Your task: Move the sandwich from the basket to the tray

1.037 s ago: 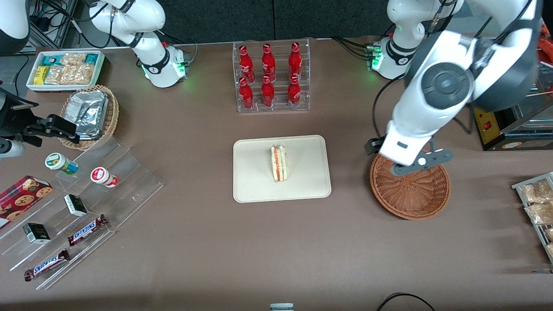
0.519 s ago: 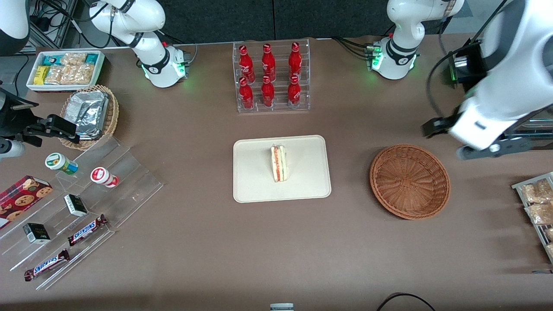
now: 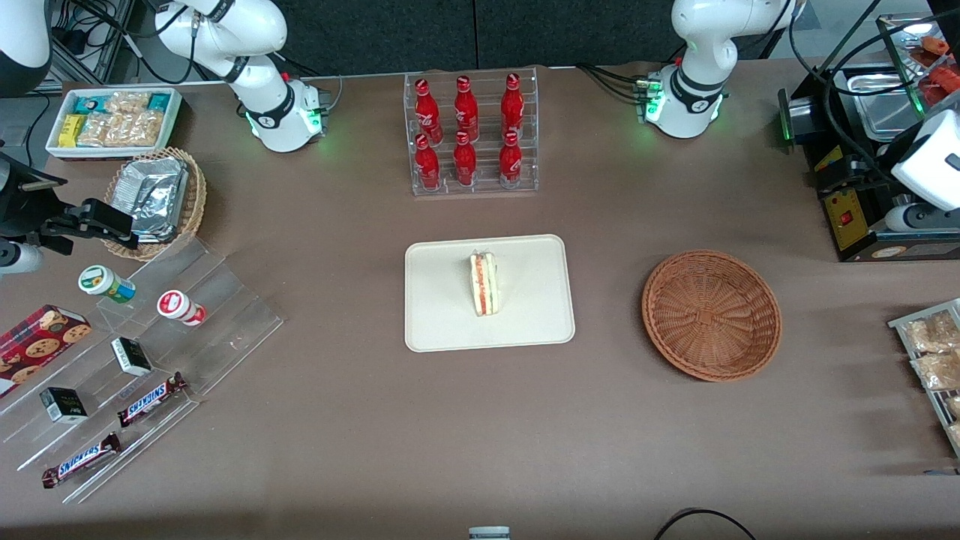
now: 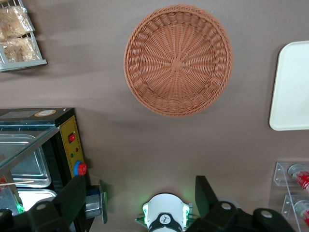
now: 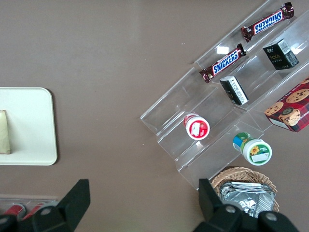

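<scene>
The sandwich [image 3: 484, 283] stands on its edge in the middle of the cream tray [image 3: 442, 300], red-orange and green filling showing. Its pale bread [image 5: 4, 131] and the tray [image 5: 26, 125] also show in the right wrist view. The reddish-brown wicker basket [image 3: 711, 315] sits beside the tray toward the working arm's end and holds nothing. My gripper [image 4: 140, 183] hangs high above the table, apart from the basket [image 4: 177, 59] and the tray's corner [image 4: 292, 87]. It is open, with nothing between its dark fingers [image 4: 72, 198]. In the front view the arm's white wrist [image 3: 930, 161] shows at the table's end.
A clear rack of red bottles [image 3: 470, 131] stands farther from the camera than the tray. A black appliance [image 3: 862, 187] and a rack of snack packets [image 3: 930, 352] sit at the working arm's end. Acrylic steps [image 3: 187, 315] with snacks lie toward the parked arm's end.
My arm has drawn back from above the basket to the working arm's end of the table, uncovering the basket. The sandwich and tray have not moved.
</scene>
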{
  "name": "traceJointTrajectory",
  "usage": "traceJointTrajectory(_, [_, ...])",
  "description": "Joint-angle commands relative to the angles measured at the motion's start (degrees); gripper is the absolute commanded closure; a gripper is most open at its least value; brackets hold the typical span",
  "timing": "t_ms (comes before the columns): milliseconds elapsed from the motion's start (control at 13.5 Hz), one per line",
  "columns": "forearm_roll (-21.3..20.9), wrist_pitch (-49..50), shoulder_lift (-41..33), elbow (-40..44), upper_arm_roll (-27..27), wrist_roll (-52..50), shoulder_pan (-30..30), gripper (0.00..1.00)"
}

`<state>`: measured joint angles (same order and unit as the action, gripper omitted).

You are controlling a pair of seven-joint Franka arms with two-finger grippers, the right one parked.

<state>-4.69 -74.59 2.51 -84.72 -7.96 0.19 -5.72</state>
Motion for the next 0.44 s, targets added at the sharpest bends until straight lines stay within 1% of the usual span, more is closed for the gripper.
traceJointTrajectory(0, [0.91, -0.11, -5.05, -5.87, 1.19, 1.3, 1.15, 0.0])
traceJointTrajectory(74, [0.83, 0.15, -5.32, -6.24, 1.45, 1.21, 1.5, 0.0])
traceJointTrajectory(222, [0.91, 0.15, -4.89, -5.63, 5.56, 1.38, 4.82, 0.0])
traceJointTrajectory(370, [0.91, 0.15, -3.31, -3.61, 6.55, 1.3, 5.81, 0.0])
